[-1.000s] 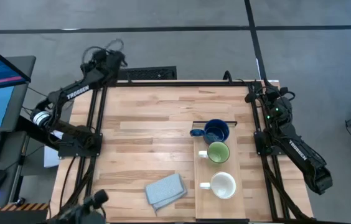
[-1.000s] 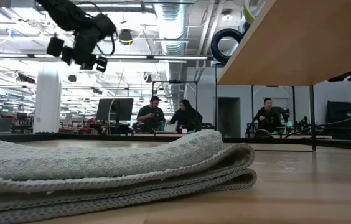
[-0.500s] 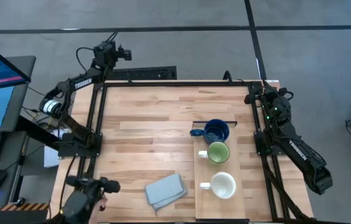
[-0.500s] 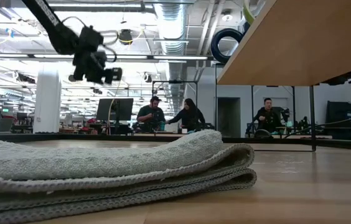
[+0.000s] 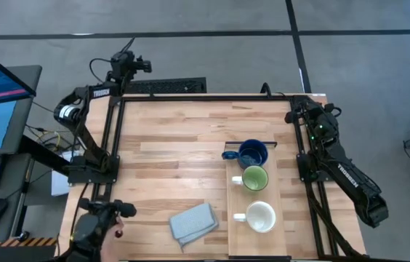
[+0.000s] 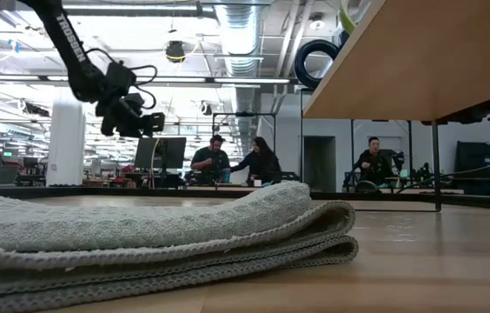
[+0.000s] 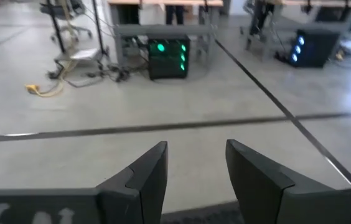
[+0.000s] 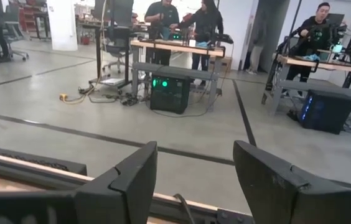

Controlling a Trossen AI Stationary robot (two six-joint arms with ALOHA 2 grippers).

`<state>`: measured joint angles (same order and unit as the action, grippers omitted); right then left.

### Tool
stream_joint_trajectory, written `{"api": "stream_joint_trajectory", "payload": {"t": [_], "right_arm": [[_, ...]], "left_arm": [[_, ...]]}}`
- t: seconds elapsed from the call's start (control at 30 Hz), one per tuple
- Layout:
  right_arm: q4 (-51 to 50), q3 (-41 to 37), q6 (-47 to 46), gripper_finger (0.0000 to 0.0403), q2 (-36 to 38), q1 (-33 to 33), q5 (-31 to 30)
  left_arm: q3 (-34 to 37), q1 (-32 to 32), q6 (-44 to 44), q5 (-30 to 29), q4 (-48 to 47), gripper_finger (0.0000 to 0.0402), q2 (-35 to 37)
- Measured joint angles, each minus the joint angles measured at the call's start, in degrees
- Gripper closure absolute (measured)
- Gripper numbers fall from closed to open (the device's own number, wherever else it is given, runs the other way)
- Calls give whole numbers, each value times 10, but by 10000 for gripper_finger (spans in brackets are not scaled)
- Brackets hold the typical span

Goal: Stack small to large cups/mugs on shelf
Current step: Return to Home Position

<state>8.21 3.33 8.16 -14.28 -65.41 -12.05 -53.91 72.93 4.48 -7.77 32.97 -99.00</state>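
My left gripper (image 7: 195,149) hangs beyond the back left corner of the worktop (image 5: 176,138), out over the grey floor, with its fingers spread and nothing between them. My right gripper (image 8: 194,152) sits at the back right corner, the arm folded along the right edge; it is likewise released, holding nothing and looking out past the worktop's rim into the room. The three mugs stand in a row on the shelf (image 5: 243,240), which lies on the right half of the worktop. The blue mug (image 5: 252,153) is at the far end by the dark metal edge, the green mug (image 5: 254,178) is just beside it in the middle, and the white mug (image 5: 261,216) is nearest the front, a little apart from the green one. All three are upright, with their handles pointing left. A folded cloth (image 5: 193,222) lies on the worktop left of the shelf, level with the white mug. People stand at workbenches in the room behind.
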Motion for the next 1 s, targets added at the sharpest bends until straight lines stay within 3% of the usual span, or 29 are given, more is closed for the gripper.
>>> {"api": "stream_joint_trajectory", "payload": {"t": [0.13, 0.37, 0.6, 0.67, 1.0], "right_arm": [[-6, 0, 0, 168, 0, 0, 0], [-2, 0, -2, 168, 1, -1, 0], [-5, 0, -2, 168, 1, -1, 0], [-5, 0, -2, 168, 0, -1, 0], [-6, 0, -8, 168, 1, -1, 0]], "left_arm": [[39, 9, -7, -15, 49, 249, 0], [114, -10, 30, 26, 171, 249, 9], [240, -31, 41, 15, 386, 249, 17], [266, -29, 50, 47, 425, 249, 22], [332, -43, 39, 91, 435, 249, 86]]}}
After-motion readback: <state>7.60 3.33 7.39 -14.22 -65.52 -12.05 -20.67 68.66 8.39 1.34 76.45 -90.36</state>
